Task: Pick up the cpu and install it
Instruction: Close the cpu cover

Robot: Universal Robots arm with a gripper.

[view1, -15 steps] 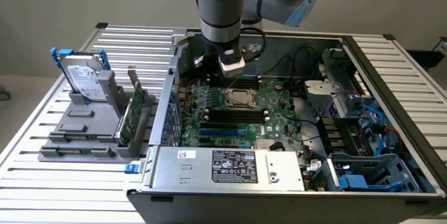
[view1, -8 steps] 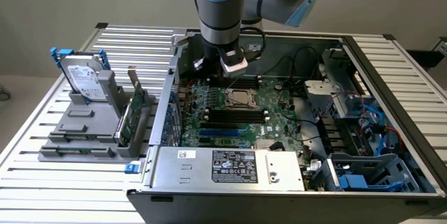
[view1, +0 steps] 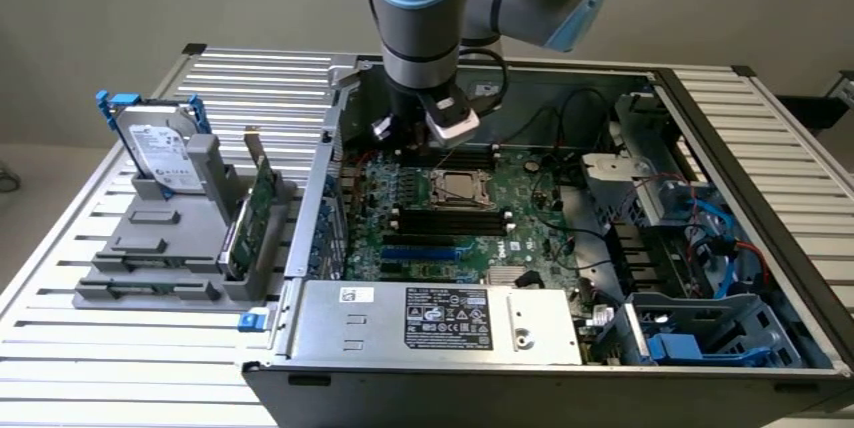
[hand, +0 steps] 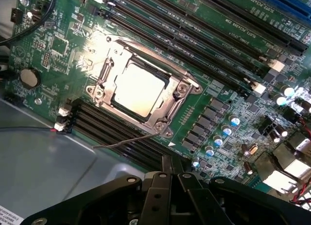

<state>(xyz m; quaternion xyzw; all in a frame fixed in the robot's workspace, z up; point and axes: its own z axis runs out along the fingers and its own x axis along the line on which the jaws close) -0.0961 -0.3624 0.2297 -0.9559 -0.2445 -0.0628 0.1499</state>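
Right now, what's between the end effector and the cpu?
Between end effector and cpu, the wrist view shows black memory slots, a thin wire lever and the socket frame.

Green board, silver metal, black slots, touches of blue
The green circuit-patterned motherboard (hand: 58, 45) carries a small flat square cpu (hand: 139, 87), pale silvery-tan on top, within a grey-metal and black square socket frame (hand: 190, 85), beside long black memory slots (hand: 112, 128) and blue-topped silver capacitors (hand: 234, 122); the robot arm (view1: 420, 8) is pale blue and grey; the silver hard drive with a white label (view1: 160, 153) has a blue bracket (view1: 114, 100) and a grey plastic stand (view1: 160, 248); the slatted metal table (view1: 80, 348) is pale, ribbed in stripes
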